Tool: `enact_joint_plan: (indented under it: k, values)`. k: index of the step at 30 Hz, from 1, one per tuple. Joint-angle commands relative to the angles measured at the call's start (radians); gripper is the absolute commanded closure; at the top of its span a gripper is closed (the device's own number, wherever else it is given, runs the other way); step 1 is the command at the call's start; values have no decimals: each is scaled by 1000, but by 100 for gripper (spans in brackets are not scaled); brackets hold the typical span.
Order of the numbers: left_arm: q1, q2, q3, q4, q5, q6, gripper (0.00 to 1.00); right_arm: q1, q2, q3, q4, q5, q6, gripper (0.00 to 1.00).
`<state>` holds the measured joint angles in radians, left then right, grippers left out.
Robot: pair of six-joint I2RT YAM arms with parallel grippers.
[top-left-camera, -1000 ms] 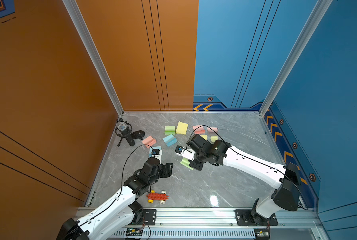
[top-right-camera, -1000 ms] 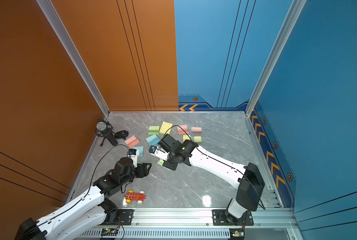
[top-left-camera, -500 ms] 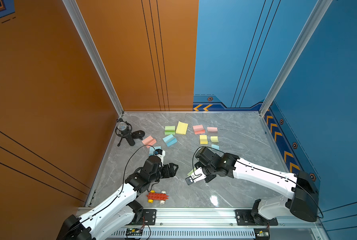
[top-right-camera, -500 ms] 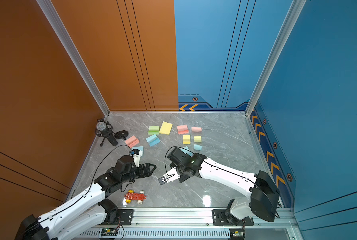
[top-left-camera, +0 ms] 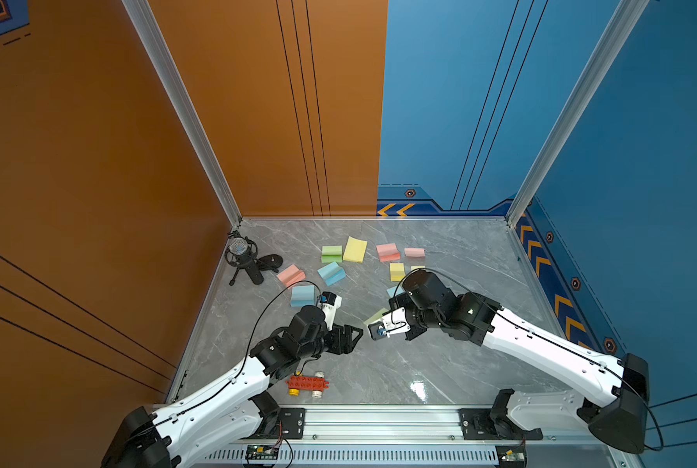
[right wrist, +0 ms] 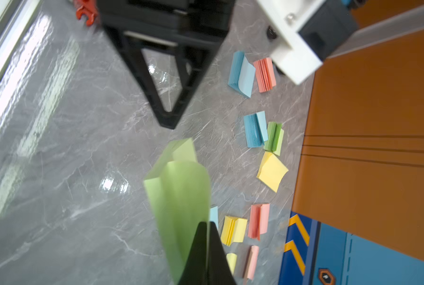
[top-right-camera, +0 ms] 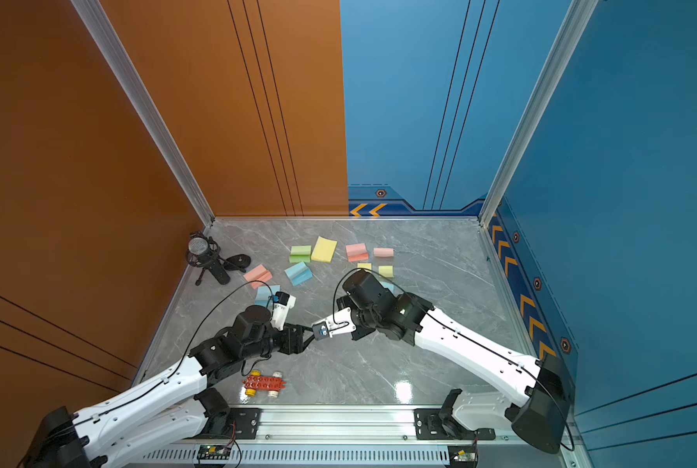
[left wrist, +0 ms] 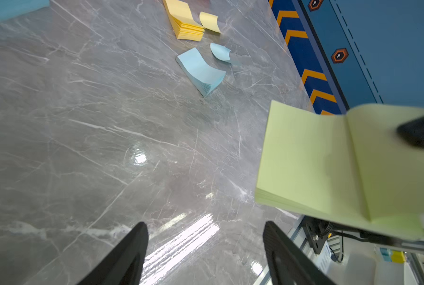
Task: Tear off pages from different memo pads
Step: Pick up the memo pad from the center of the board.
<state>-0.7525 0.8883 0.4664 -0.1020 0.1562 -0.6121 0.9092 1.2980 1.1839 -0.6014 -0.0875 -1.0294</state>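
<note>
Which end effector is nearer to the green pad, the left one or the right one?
Right. The right end effector is shut on the top page of the green pad. The left end effector is open, just short of the pad, not touching it.

The tabletop (top-left-camera: 440,364) is showing grey marble with white veins. The memo pads (top-left-camera: 354,249) mid-frame are showing pastel yellow, green, pink and blue. The page (right wrist: 181,197) is showing pale green. The toy car (top-left-camera: 307,384) is showing red, while orange chevrons (top-left-camera: 562,303) are striping the blue wall (top-left-camera: 642,162) at right.
</note>
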Motion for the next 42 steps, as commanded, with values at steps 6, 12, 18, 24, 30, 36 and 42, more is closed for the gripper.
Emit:
enact_joint_plan:
  k: [6,12,18,24,30,36,42]
  values:
    - [-183,-23,-18,125,-302,164,22,-85,158,262,-150,342,1113,97]
    - [-217,-54,-81,331,-371,309,20,-133,112,82,-18,198,1871,93]
    - [-234,22,-170,658,-319,501,15,-72,8,-52,3,349,2436,99]
    - [-246,125,-144,767,-216,504,9,28,-115,-140,5,548,2722,100]
    - [-298,267,-47,777,-210,516,9,98,-161,-175,-8,618,2901,100]
    - [-315,359,36,783,-197,456,9,129,-159,-174,-9,646,2923,100]
    - [-321,419,64,783,-248,448,15,161,-185,-191,-8,650,2959,100]
